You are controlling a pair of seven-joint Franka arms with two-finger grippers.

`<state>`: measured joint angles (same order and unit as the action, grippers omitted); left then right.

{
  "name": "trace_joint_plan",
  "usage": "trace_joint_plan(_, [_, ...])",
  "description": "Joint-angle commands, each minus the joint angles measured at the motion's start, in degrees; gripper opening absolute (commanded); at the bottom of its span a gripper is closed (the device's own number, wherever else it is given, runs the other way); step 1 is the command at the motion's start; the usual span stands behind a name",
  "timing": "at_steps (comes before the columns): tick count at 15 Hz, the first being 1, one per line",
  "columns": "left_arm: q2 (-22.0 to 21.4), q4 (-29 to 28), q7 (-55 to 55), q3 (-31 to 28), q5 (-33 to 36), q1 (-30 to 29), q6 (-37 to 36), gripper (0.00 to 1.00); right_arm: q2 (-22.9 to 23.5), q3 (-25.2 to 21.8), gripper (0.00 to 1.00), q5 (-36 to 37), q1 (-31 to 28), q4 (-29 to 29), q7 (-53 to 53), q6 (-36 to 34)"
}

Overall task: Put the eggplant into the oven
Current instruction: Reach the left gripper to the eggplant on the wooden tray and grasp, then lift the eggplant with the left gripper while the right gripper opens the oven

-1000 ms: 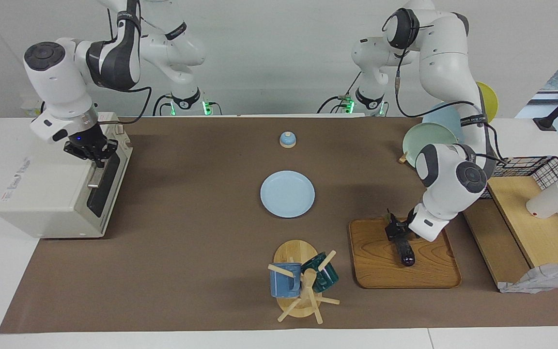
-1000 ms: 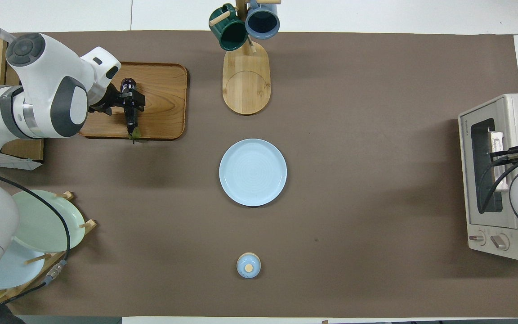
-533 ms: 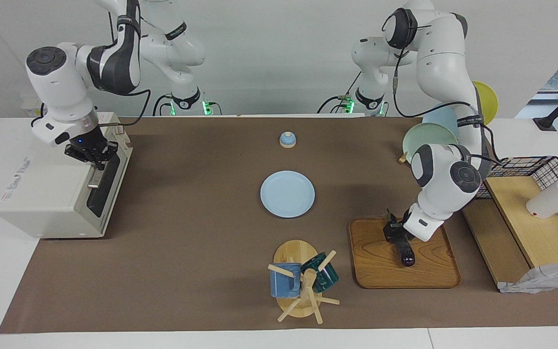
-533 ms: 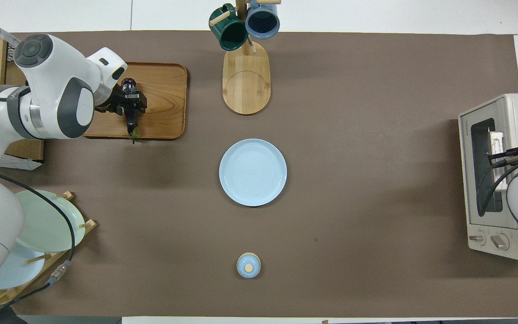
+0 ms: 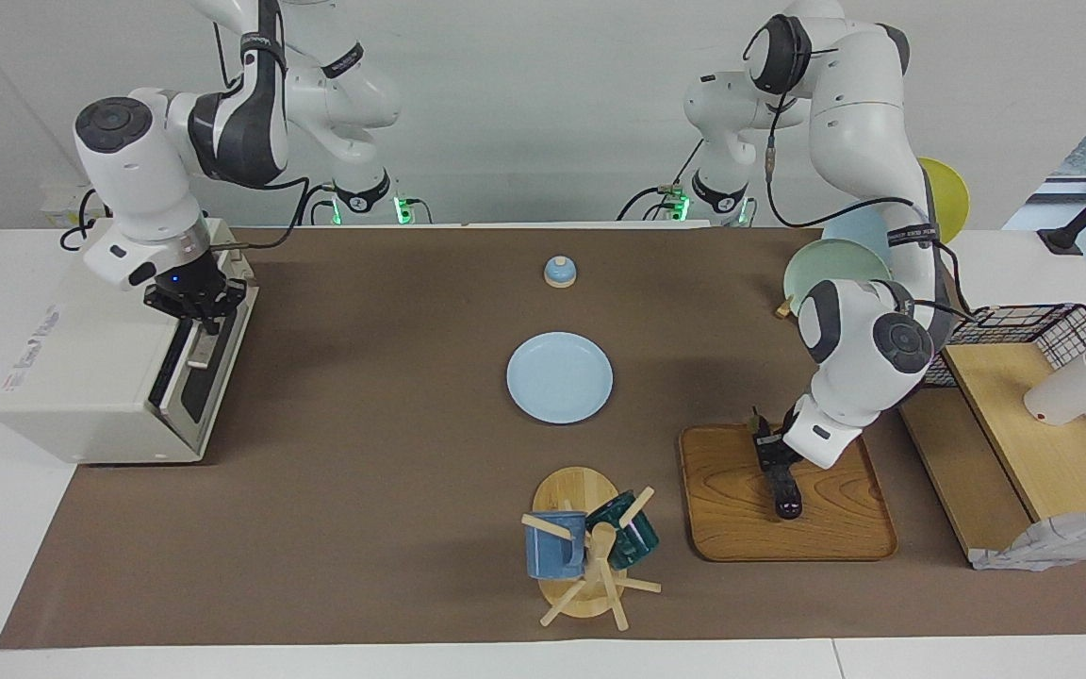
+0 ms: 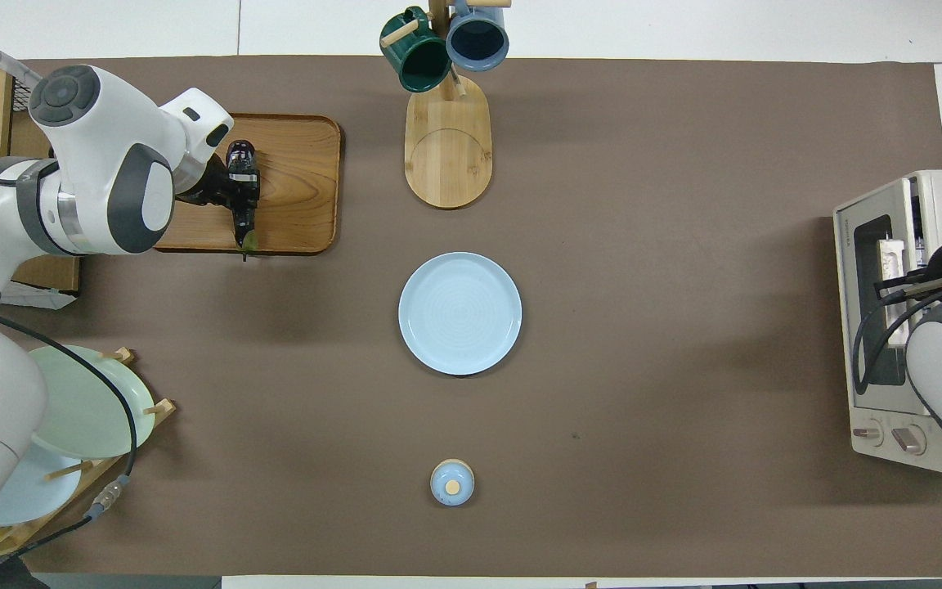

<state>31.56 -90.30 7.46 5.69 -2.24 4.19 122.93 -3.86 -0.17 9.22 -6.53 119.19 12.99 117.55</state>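
Facing view: we log the eggplant (image 5: 785, 490) on the wooden tray (image 5: 732, 528) at the left arm's end of the counter, long axis pointing away from the robots. Left end effector (image 5: 774, 459) is narrowed around its stem half. Right end effector (image 5: 196, 306) grips the oven (image 5: 81, 377) door handle (image 5: 196, 351), door slightly ajar.
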Motion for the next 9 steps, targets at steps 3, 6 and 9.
trace_joint_plan(3, [-9.48, -1.72, 9.13, -0.15, -0.48, 1.86, -9.53, 0.0, 4.38, 0.34, 0.0, -1.3, 1.95, 1.92, -4.81, 8.21])
trace_joint_plan(6, [-13.53, -2.07, 16.59, -0.24, -2.23, 6.16, -14.64, 0.0, 6.22, 0.26, 0.0, -1.39, 3.71, 3.07, -6.4, 11.81])
trace_joint_plan(9, [-15.56, -3.39, 29.76, -0.15, -3.47, 11.34, -14.39, 0.0, 8.24, 0.26, 0.0, -6.03, 3.89, 3.24, -7.37, 12.96])
